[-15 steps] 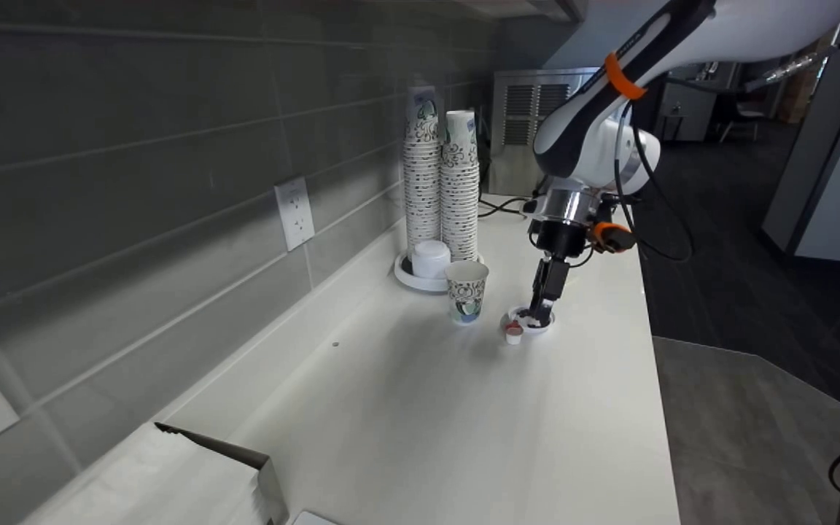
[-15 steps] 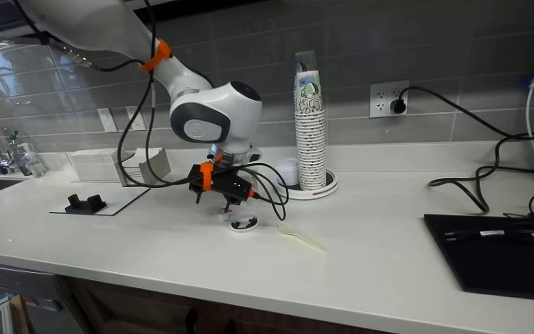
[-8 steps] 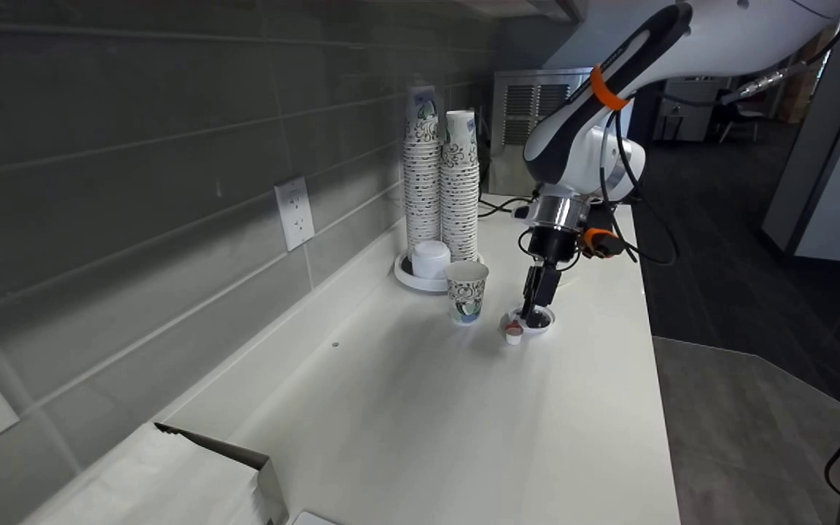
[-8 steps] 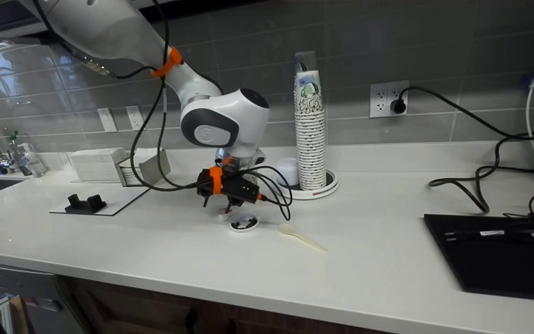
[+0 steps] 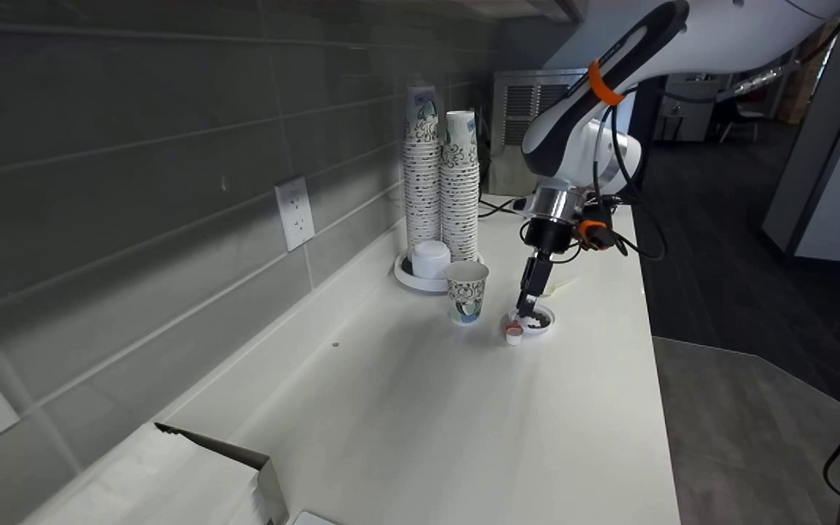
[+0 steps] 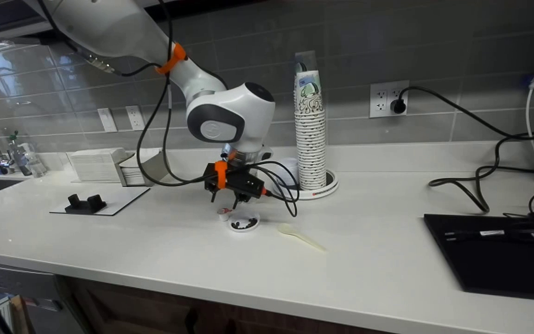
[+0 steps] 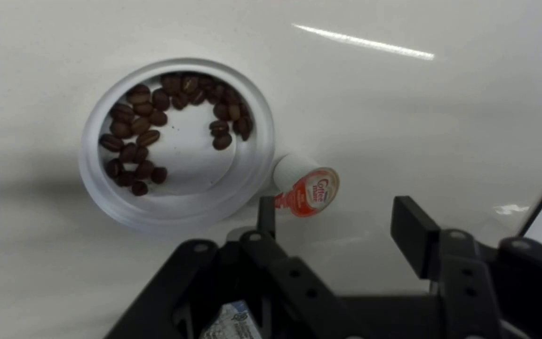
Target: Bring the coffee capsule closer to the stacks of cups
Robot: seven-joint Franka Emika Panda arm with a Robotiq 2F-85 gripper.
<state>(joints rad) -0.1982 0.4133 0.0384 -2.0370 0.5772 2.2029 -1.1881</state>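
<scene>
Coffee capsule [image 7: 307, 186] beside dish [image 7: 262, 132] of beans [image 7: 140, 125]

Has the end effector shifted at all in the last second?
Yes. In an exterior view, the end effector has shifted rightward across the picture, closer to the stack of cups, which stays put there.

White bowl [image 7: 191, 155] on the counter [image 7: 393, 117], dark coffee beans [image 7: 140, 125] lying in a horseshoe along its wall, the middle mostly bare. Just beside the rim, a capsule [image 7: 309, 186] with a ribbed white side and a red "Coffee mate" lid; contact with the bowl cannot be told. Gripper [image 7: 337, 221] has its black fingers [image 7: 414, 235] apart, the lid showing in the gap, one tip overlapping the lid's red tab in the wrist view.
</scene>
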